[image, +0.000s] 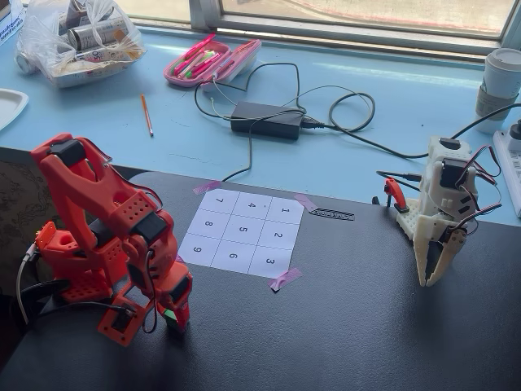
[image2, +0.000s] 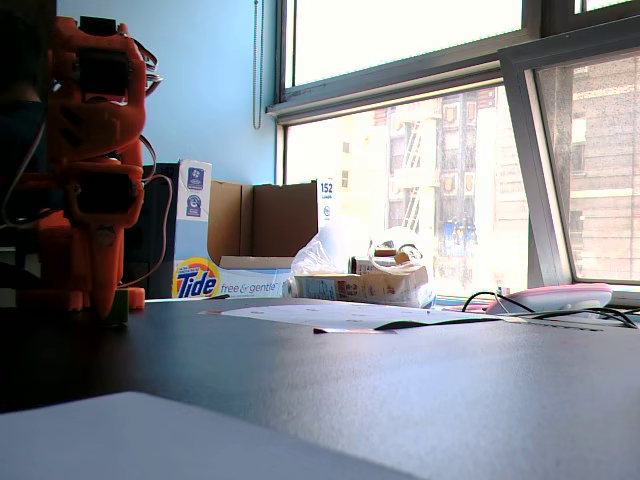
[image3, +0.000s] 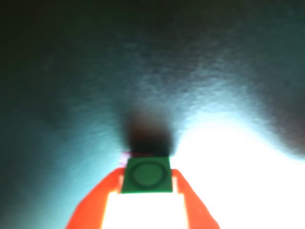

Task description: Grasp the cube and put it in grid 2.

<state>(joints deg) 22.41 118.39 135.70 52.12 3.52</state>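
The orange claw (image3: 146, 179) is closed narrow on the green cube (image3: 146, 174), which sits pinched between its 2 orange fingers (image3: 95, 205) in the wrist view, the top face showing a faint ring; the dark surface beyond it is blurred. In a fixed view from above, the claw (image: 173, 314) points down at the black table (image: 342, 326) with a sliver of green cube (image: 167, 313) at its tip, low to the table; whether the cube touches the surface cannot be told. The orange arm (image: 102, 220) is folded over it at the left of that view. The cube is well apart from the numbered sheet, to the lower left of it, and square 2 (image: 278, 235) lies in the right column of the sheet between 1 and 3. Pink tape (image: 285, 279) holds the sheet's corners. A white arm (image: 440, 212) stands at the right of the table, its own claw pointing down. Beyond the table a black power brick (image: 267, 120) with cables and a pink pencil case (image: 212, 61) lie on the blue counter (image: 391, 98). In a low fixed view the orange arm (image2: 90, 160) stands at the left, with a Tide box (image2: 230, 280) behind
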